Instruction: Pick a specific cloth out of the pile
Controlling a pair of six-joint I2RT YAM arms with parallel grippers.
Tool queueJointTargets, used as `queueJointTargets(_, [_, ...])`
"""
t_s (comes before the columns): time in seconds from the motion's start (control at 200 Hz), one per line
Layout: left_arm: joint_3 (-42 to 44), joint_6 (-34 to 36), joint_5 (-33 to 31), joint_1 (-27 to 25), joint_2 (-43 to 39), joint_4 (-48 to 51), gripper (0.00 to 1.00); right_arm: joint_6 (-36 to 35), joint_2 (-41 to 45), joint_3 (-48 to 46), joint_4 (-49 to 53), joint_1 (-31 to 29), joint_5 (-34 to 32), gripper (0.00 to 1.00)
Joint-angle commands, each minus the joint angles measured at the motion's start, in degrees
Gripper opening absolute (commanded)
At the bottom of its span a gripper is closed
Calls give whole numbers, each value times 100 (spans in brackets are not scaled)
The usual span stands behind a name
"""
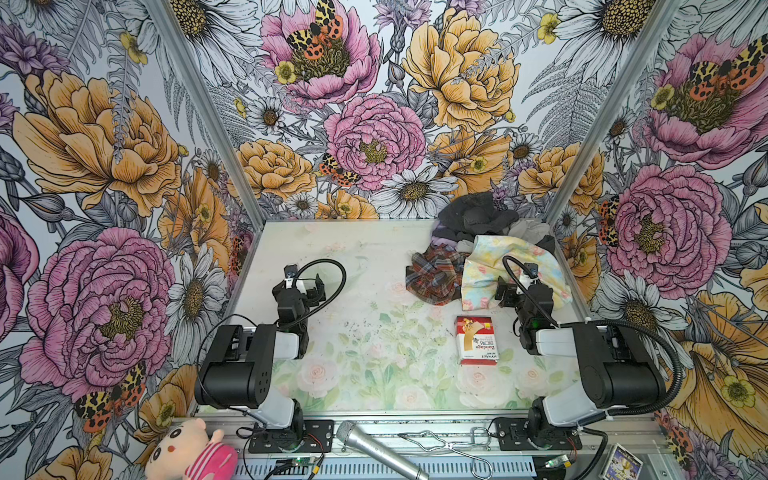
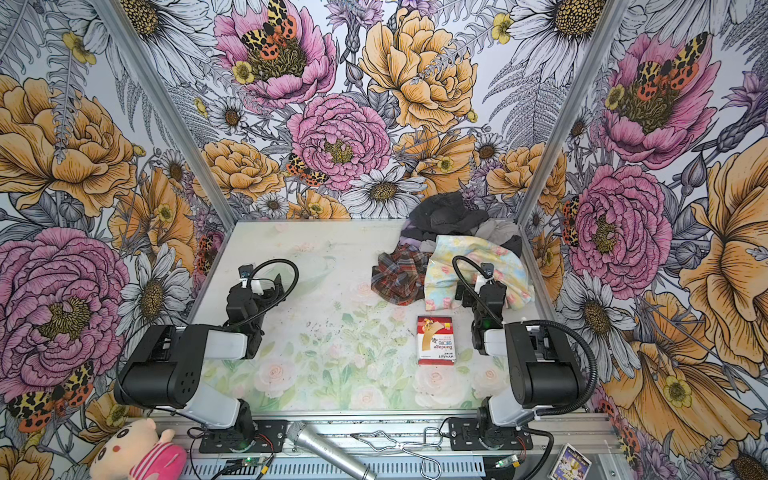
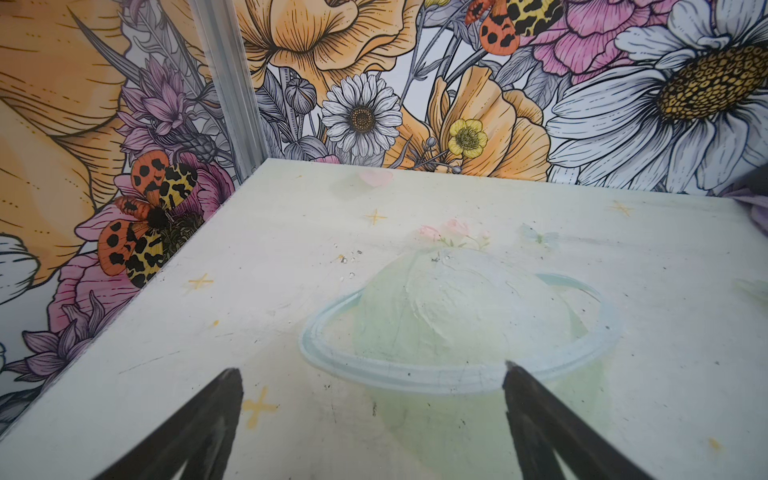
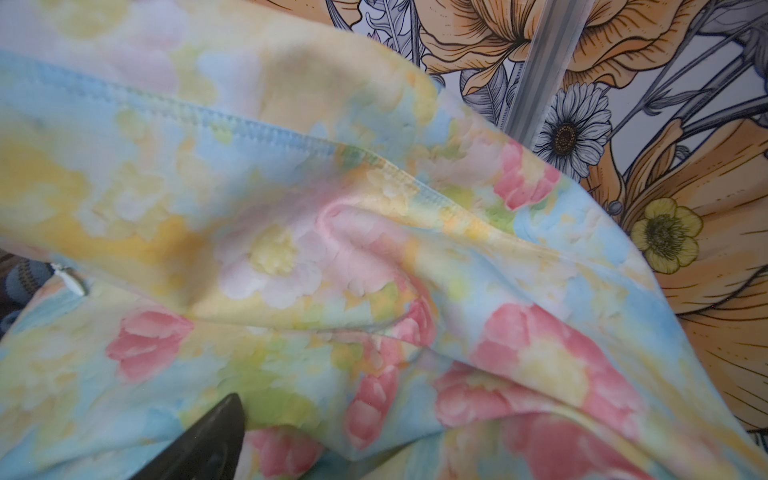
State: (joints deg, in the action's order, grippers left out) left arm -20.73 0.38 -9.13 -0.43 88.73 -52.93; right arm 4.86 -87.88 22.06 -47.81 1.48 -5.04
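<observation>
right gripper (image 1: 503,293) gaping wide, gripping nothing, hovering on floral cloth (image 1: 498,253), probably lining up on plaid cloth (image 1: 434,276) lying at its 9 o'clock. left gripper (image 3: 372,368) sitting open, empty, out of way

Three walls (image 1: 104,124) papered in a large floral print: pink and orange peonies, white daisies, spotted moths. Grey aluminium corner posts (image 1: 200,95) at the joins. The bench (image 1: 357,249) top is a pale white-green sheet with faint roses, scuffed and dark-speckled; light is even and diffuse.

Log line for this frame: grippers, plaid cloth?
left gripper: open, over bare table | right gripper: open, against pale yellow floral cloth | plaid cloth: pile edge, ungrasped
</observation>
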Motion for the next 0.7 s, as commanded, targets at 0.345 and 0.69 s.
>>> queueJointTargets(0.345, [-128, -34, 66, 18, 4, -7, 99, 8, -37, 89, -129, 16, 82, 99])
queueJointTargets(0.69, [-99, 6, -34, -26, 4, -57, 99, 27, 1, -59, -393, 11, 2, 100])
